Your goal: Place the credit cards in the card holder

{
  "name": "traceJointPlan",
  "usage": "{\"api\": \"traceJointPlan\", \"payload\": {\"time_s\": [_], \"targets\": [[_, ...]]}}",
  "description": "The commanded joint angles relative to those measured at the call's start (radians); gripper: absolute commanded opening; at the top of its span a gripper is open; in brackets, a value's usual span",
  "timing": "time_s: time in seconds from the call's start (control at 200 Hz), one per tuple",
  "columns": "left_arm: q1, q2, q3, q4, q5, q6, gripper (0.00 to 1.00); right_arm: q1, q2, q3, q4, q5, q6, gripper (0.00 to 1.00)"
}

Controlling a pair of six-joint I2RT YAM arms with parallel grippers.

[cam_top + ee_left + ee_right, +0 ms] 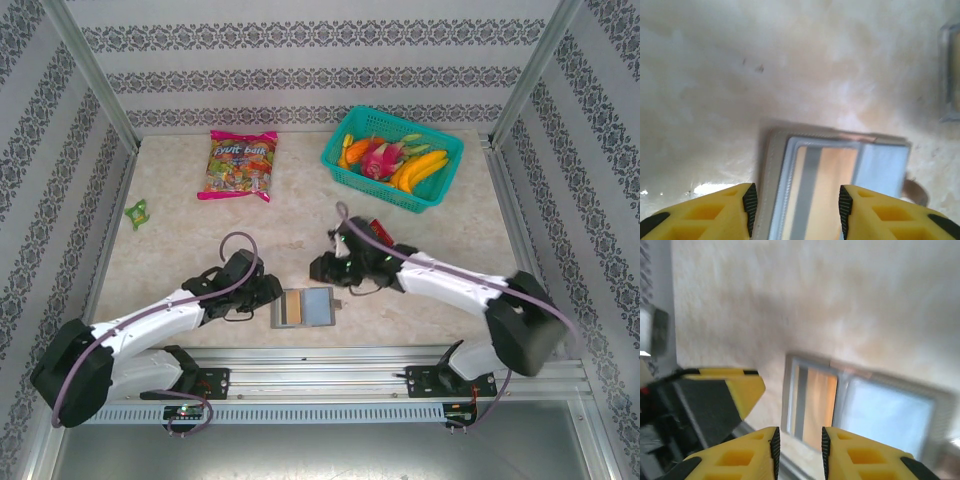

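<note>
In the top view, you see the card holder (pixel 303 307) lying open and flat on the table (pixel 180 250), near the front edge and between the two arms. Its left half shows a tan card (pixel 292 307) and its right half is pale blue-gray. The left gripper (pixel 262 297) is just beside the holder's left side. The right gripper (pixel 322 275) is near its upper right corner. From this view you cannot tell how wide the fingers are. Behind the right arm lies a small red thing which seems to be the credit cards (pixel 378 228), partly hidden by the arm. At the back of the table are a bag of sweets (pixel 240 165), a green basket (pixel 440 185) with fruit (pixel 395 160), and a small green wrapper (pixel 137 211) at the left.

In the left wrist view, the left gripper (pixel 796 210) has its fingers (pixel 747 202) clearly apart and clamps nothing. The card holder (pixel 880 165) lies under and beyond them, wider than the gap. The tan card (pixel 837 175) with a gray stripe sits in its pocket.

In the right wrist view, the right gripper (pixel 799 450) has its fingers (pixel 772 447) a little apart, with nothing between them. The card holder (pixel 890 415) lies just beyond the tips, with the tan card (pixel 820 400) in its left part. A yellow finger (pixel 745 385) of the left gripper stands at the left, near the holder.
</note>
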Motion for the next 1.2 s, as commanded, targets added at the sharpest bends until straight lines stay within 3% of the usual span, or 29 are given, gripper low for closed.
{"api": "traceJointPlan", "payload": {"time_s": [0.0, 0.155, 0.245, 0.415, 0.709, 0.964, 1.194], "targets": [[-0.006, -0.020, 0.080, -0.109, -0.096, 0.057, 0.53, -0.089, -0.076, 0.079, -0.367, 0.240, -0.291, 0.33], [-0.006, 0.049, 0.155, -0.048, -0.046, 0.094, 0.51, -0.150, -0.097, 0.129, -0.427, 0.248, -0.422, 0.32], [-0.006, 0.132, 0.203, 0.023, 0.005, 0.099, 0.50, -0.163, -0.072, 0.154, -0.460, 0.322, -0.439, 0.32], [-0.004, 0.363, 0.375, 0.145, 0.133, 0.085, 0.50, -0.178, 0.023, 0.222, -0.498, 0.367, -0.534, 0.34], [0.017, 0.690, 0.619, 0.266, 0.231, -0.002, 0.53, -0.203, 0.149, 0.303, -0.493, 0.489, -0.612, 0.38], [0.020, 0.823, 0.724, 0.293, 0.275, -0.046, 0.56, -0.232, 0.232, 0.347, -0.492, 0.462, -0.670, 0.39], [0.020, 0.878, 0.740, 0.311, 0.289, -0.067, 0.53, -0.229, 0.282, 0.372, -0.486, 0.461, -0.680, 0.40]]}}
